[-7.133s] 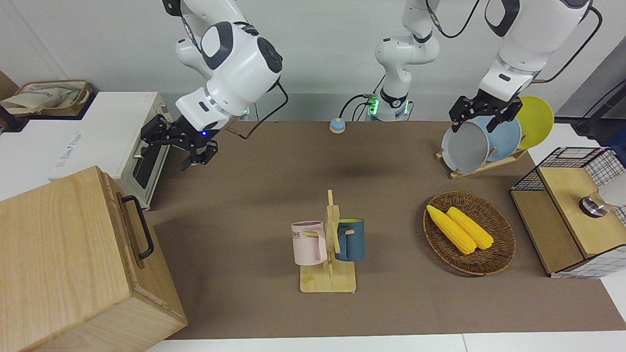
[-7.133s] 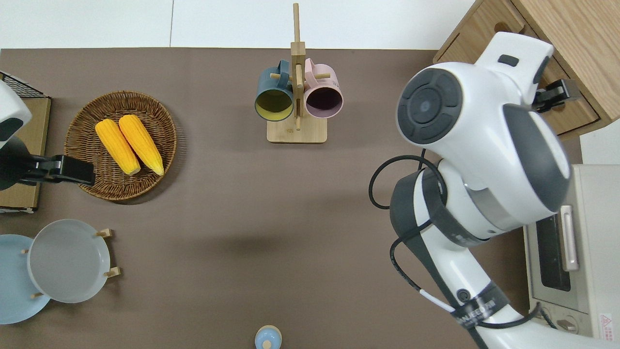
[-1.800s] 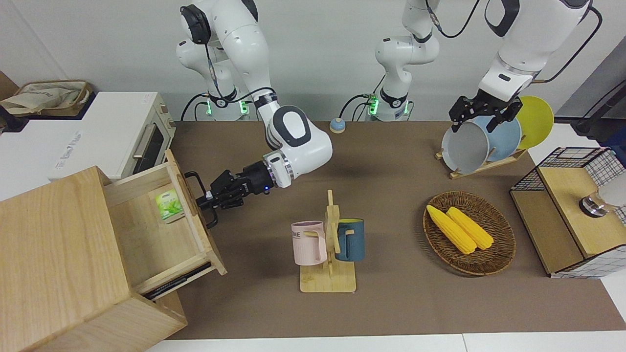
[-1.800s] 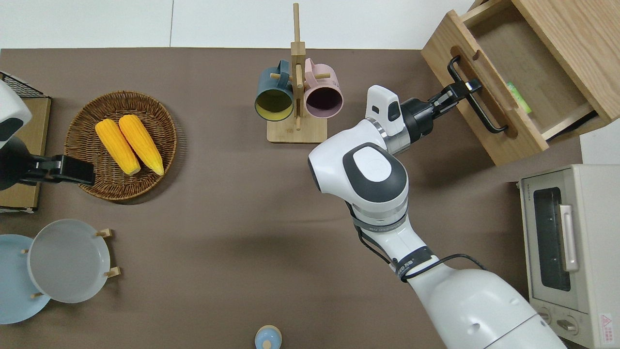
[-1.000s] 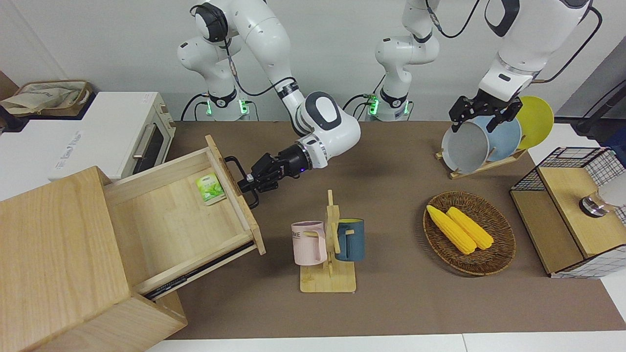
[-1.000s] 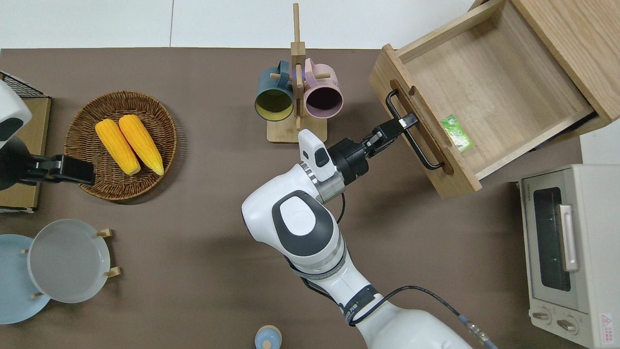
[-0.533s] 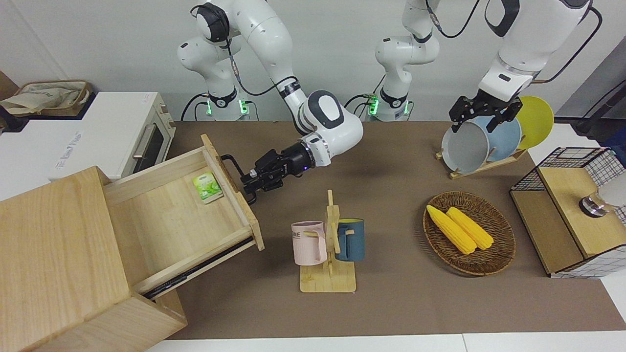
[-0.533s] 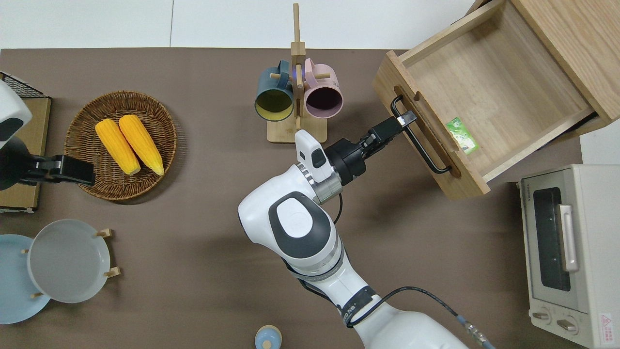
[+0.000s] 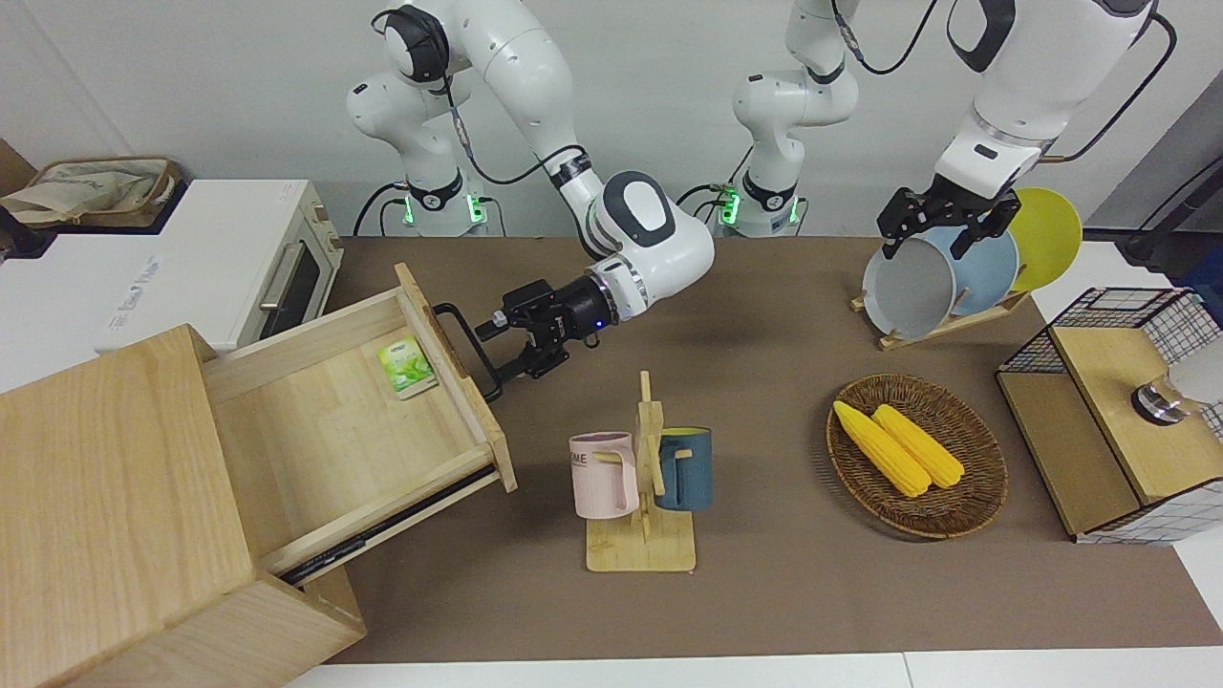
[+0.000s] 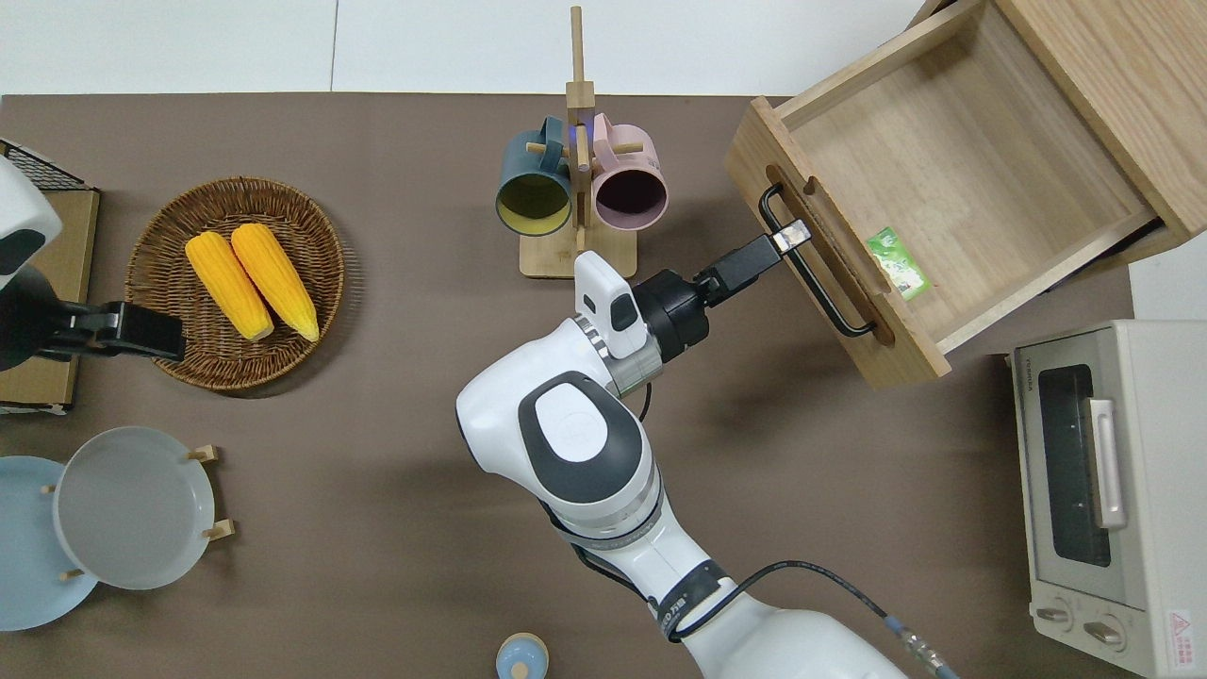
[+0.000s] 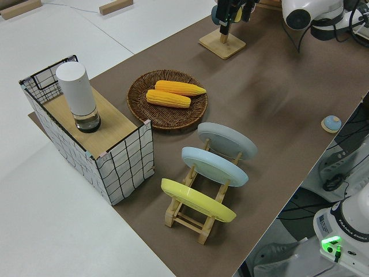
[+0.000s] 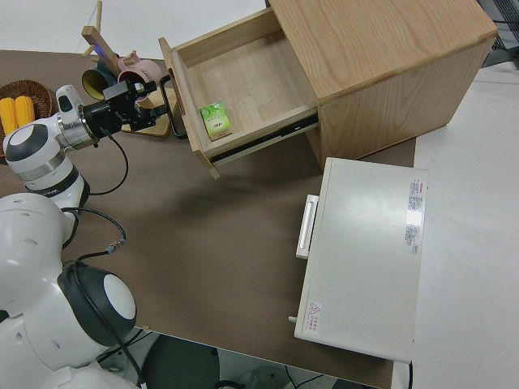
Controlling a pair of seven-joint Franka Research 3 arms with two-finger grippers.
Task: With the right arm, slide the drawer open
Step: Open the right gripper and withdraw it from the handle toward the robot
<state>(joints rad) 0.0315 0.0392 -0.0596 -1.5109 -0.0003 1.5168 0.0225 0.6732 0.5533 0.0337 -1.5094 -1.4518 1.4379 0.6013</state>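
The light-wood drawer (image 9: 334, 449) stands pulled far out of the pale wooden cabinet (image 9: 96, 497) at the right arm's end of the table; it also shows in the overhead view (image 10: 952, 160). A small green packet (image 9: 406, 366) lies inside it by the front panel. My right gripper (image 9: 504, 349) is at the black bar handle (image 9: 465, 352), near the end of the bar that is farther from the robots. Its fingers are open, with the bar between them (image 10: 787, 236). The left arm is parked.
A white toaster oven (image 9: 220, 268) stands beside the cabinet, nearer to the robots. A wooden mug rack (image 9: 645, 478) with two mugs stands mid-table, close to the open drawer's front. A wicker basket (image 9: 984, 497) of corn, a plate rack (image 9: 955, 320) and a wire-grid rack (image 9: 1118, 420) are toward the left arm's end.
The right gripper took the handle and pulled the drawer from shut to wide open. In the last half second its fingers opened on the handle; the drawer stayed put.
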